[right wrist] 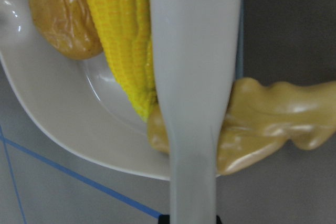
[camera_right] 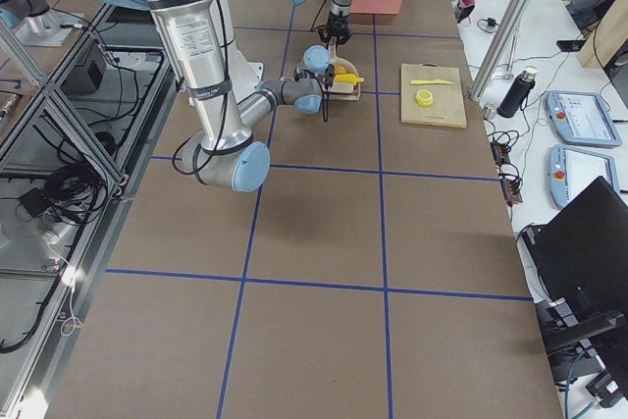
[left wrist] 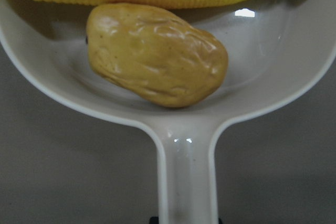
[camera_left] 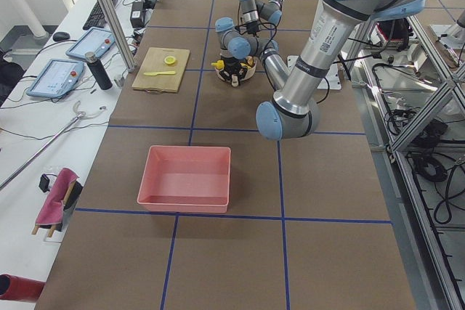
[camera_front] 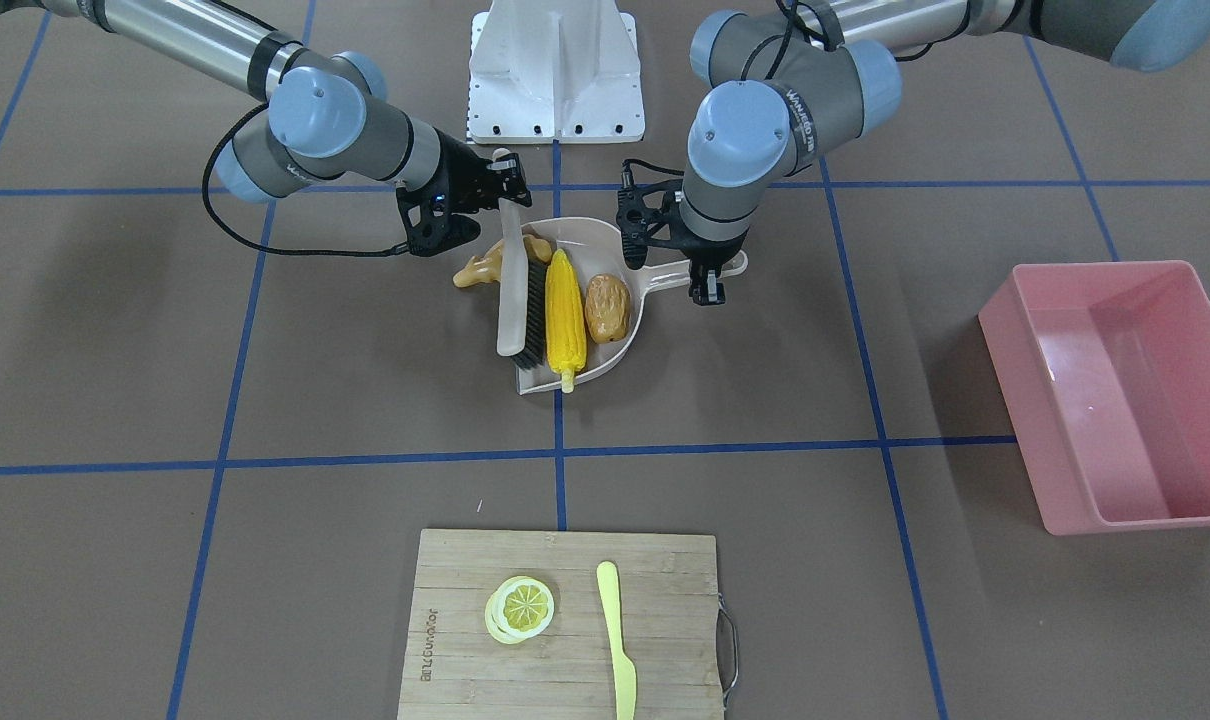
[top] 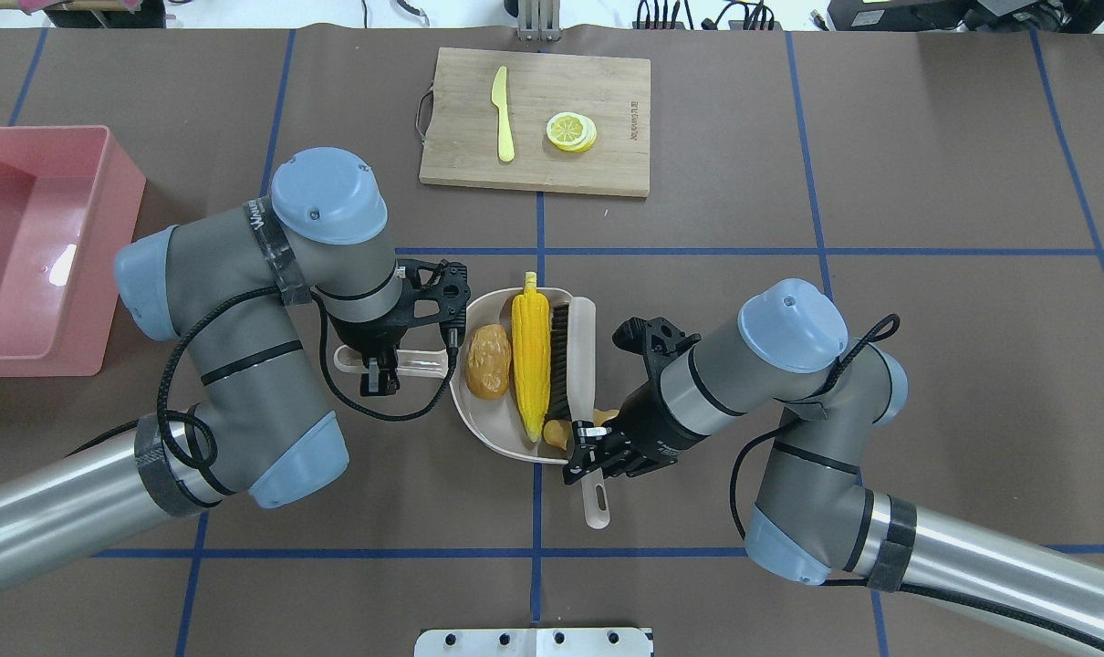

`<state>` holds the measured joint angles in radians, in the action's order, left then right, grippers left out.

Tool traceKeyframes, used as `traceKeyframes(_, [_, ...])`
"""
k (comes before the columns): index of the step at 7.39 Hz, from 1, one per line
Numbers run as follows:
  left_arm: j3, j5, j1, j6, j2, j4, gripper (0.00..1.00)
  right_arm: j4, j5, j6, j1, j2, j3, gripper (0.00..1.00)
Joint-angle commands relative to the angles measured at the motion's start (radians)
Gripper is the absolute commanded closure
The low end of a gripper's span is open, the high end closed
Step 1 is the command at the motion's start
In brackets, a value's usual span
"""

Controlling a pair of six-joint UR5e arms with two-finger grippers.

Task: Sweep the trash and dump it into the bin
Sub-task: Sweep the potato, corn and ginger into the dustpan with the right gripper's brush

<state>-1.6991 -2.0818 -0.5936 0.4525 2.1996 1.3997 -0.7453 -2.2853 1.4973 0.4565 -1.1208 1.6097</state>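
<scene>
The beige-grey dustpan (camera_front: 590, 240) lies at mid-table. The yellow corn cob (camera_front: 565, 320) and the brown potato (camera_front: 607, 307) lie inside it. The tan ginger root (camera_front: 483, 267) lies across the pan's rim, half under the brush (camera_front: 513, 300), as the right wrist view (right wrist: 278, 124) shows. My left gripper (top: 379, 370) is shut on the dustpan handle. My right gripper (top: 590, 456) is shut on the brush handle, with the bristles against the corn. The pink bin (top: 32, 246) stands empty far to my left.
A wooden cutting board (top: 607, 164) at the table's far side carries a lemon slice (top: 570, 130) and a yellow-green plastic knife (top: 503, 114). The white robot base plate (camera_front: 555, 70) sits just behind the dustpan. Blue tape lines cross the brown table.
</scene>
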Motion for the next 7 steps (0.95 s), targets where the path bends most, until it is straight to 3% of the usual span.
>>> traceKeyframes(1, [-0.001,-0.003,0.0,0.0,-0.003,0.005,1.0,-0.029,0.001,0.001,-0.004,0.007,0.015,1.0])
traceKeyframes(3, [-0.001,-0.003,0.002,0.0,-0.008,0.013,1.0,-0.089,-0.011,0.0,0.023,0.001,0.067,1.0])
traceKeyframes(5, [-0.002,-0.003,0.005,0.0,-0.024,0.054,1.0,-0.193,-0.043,0.0,0.08,-0.029,0.177,1.0])
traceKeyframes(7, [-0.002,-0.004,0.005,0.0,-0.029,0.062,1.0,-0.223,-0.031,0.097,0.087,-0.159,0.313,1.0])
